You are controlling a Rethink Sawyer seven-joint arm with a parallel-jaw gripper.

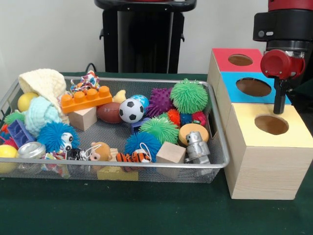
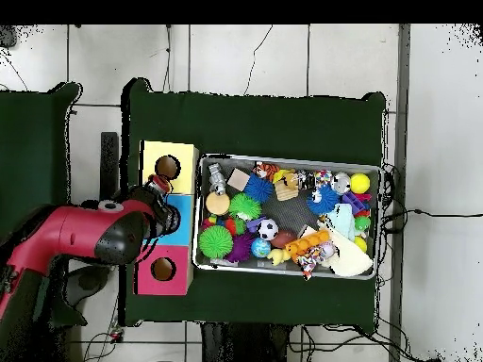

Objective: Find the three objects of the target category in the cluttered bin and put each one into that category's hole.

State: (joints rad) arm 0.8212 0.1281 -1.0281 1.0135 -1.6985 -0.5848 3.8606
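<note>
The silver wire-mesh bin (image 1: 122, 164) is full of toys: spiky balls in green (image 1: 189, 95), purple (image 1: 160, 101) and blue (image 1: 142, 143), a soccer ball (image 1: 131, 110), a brown football (image 1: 108, 112), an orange brick (image 1: 86, 99), wooden cubes (image 1: 170, 152) and a silver toy robot (image 1: 197, 147). Right of the bin stand three boxes, each with a round hole: red top (image 1: 223, 58), blue top (image 1: 230, 81) and yellow top (image 1: 293, 117). My gripper (image 1: 279, 108) hangs over the blue and yellow boxes, just above the yellow box's hole (image 1: 271, 125). Nothing shows in it.
In the overhead view the red arm (image 2: 90, 236) reaches over the blue box (image 2: 181, 203), between the yellow box (image 2: 179, 151) and the red box (image 2: 146, 273). The bin (image 2: 288, 157) lies right of them on a green cloth (image 2: 274, 123). A cream knitted cloth (image 1: 43, 83) fills the bin's far left corner.
</note>
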